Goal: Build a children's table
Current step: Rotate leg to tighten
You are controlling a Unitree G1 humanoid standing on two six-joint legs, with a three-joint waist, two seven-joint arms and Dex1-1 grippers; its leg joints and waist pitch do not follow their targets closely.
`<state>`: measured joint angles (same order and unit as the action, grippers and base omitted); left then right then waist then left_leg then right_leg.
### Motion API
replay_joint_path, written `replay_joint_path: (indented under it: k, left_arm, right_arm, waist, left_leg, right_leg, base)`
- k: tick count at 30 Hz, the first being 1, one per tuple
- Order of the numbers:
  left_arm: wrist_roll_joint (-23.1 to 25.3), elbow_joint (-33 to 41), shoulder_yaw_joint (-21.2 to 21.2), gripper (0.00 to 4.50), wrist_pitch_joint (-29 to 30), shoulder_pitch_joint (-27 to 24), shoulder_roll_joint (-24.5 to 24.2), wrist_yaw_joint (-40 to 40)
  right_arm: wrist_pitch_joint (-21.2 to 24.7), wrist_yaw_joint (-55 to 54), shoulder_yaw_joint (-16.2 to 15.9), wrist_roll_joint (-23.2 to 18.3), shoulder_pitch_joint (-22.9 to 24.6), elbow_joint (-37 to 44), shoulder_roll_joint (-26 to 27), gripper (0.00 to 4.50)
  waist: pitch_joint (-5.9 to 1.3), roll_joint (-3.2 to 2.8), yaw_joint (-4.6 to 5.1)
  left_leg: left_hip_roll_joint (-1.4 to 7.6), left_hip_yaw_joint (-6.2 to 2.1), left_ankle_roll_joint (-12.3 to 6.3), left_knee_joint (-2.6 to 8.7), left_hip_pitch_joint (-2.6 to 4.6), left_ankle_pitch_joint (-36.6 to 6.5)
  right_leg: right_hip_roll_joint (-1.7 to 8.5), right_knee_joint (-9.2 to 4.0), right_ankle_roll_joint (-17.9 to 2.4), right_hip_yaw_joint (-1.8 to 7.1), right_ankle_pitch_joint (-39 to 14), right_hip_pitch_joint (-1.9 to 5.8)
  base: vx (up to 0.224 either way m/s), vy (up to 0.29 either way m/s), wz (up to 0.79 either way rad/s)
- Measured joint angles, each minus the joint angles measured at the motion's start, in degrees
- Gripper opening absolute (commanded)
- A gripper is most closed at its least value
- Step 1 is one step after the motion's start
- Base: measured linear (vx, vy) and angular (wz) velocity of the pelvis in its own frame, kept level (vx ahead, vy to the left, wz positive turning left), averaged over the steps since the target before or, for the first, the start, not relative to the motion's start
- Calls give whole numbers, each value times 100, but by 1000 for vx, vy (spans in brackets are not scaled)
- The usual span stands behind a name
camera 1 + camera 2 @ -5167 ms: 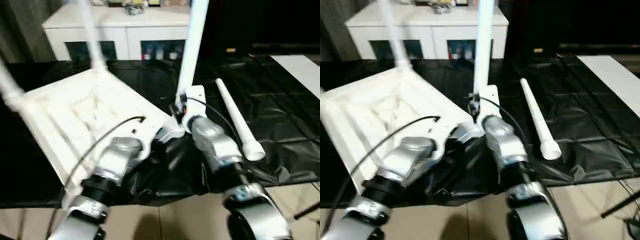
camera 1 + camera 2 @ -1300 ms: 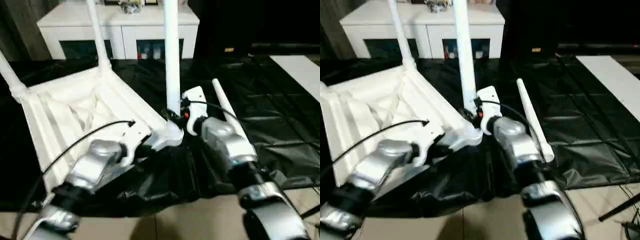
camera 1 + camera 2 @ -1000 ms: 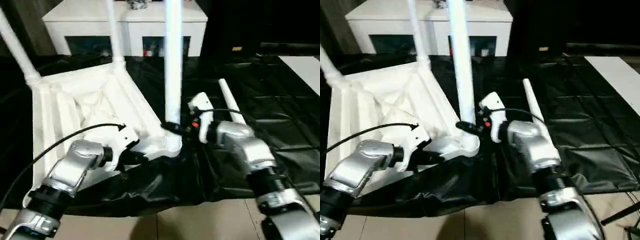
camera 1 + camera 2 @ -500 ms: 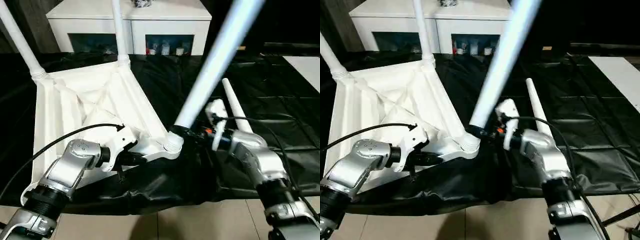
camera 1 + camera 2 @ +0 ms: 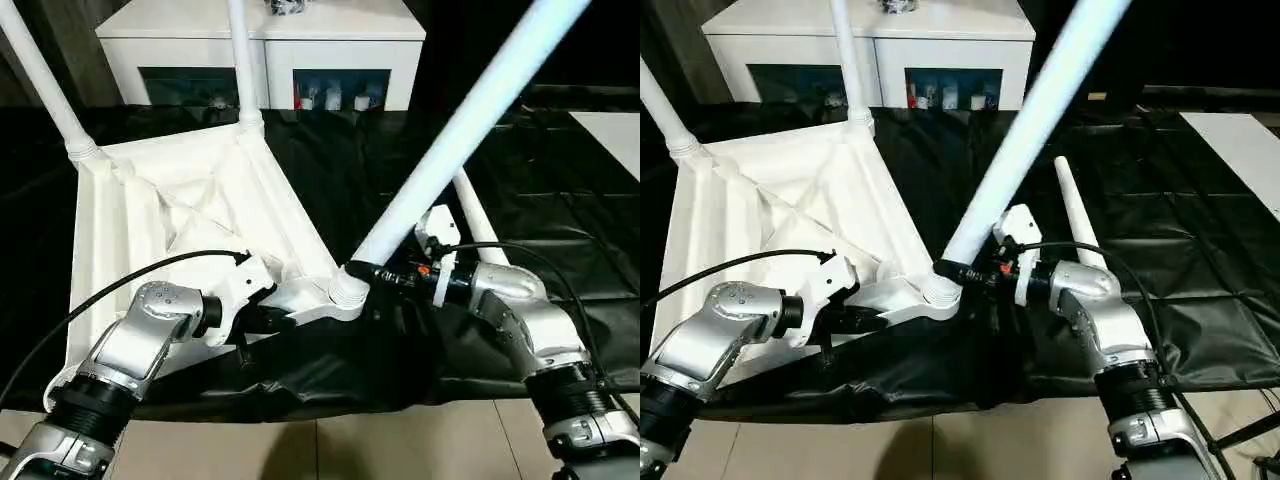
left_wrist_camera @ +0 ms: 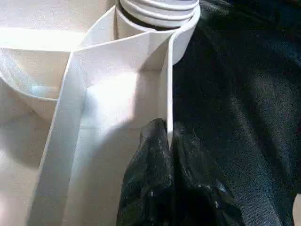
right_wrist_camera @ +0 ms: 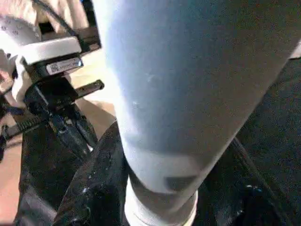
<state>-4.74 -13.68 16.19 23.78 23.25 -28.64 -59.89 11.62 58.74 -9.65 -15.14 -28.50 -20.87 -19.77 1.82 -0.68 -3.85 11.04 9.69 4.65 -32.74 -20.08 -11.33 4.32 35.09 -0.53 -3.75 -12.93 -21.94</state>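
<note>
The children's table top (image 5: 170, 230) lies upside down and tilted on the black cover, ribs up. Two legs (image 5: 40, 80) (image 5: 242, 60) stand in its far corner sockets. A third leg (image 5: 450, 150) sits in the near right corner socket (image 5: 345, 290) and leans steeply up and to the right. My right gripper (image 5: 365, 272) is shut on that leg's base just above the socket; its black fingers (image 7: 94, 188) flank the leg (image 7: 188, 94). My left gripper (image 6: 168, 129) is shut on the top's thin rim wall beside the same corner. A fourth leg (image 5: 1075, 215) lies loose on the cover to the right.
A white cabinet (image 5: 260, 40) with glass doors stands behind the black-covered table (image 5: 560, 170). A white panel (image 5: 610, 125) lies at the far right. The cover is bunched up under the near corner (image 5: 330, 360). Tiled floor (image 5: 320, 450) shows along the table's near edge.
The leg in the near corner socket has tipped from upright to a steep lean to the right, with my right gripper still on its base. My left gripper has kept its hold on the rim.
</note>
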Motion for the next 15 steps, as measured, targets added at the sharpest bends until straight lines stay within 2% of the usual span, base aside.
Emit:
replay_joint_path:
  k: [4, 10, 15]
  left_arm:
    - [1, 9, 3, 0, 0, -2, -8, 6]
    - [15, 65, 33, 0, 0, -7, -14, 14]
    - [26, 120, 50, 0, -7, -7, -19, 8]
  right_arm:
    - [143, 109, -223, 156, -331, -50, -104, 181]
    - [737, 563, -556, 366, -1180, -529, -230, 181]
    - [985, 809, -664, 379, -1540, -791, -264, 181]
  waist:
    - [1, 0, 11]
    - [8, 6, 6]
    - [10, 6, -19]
  left_leg:
    - [0, 0, -1, -10, -2, 0]
    - [3, -3, -13, -38, -14, -6]
    - [8, -3, -38, -83, -40, -21]
  right_leg:
    - [1, 8, 0, 1, 0, 0]
    - [2, 23, 0, -1, 0, -4]
    - [2, 33, 0, 0, 0, -13]
  base:
    - [0, 0, 0]
    - [0, 0, 0]
    - [0, 0, 0]
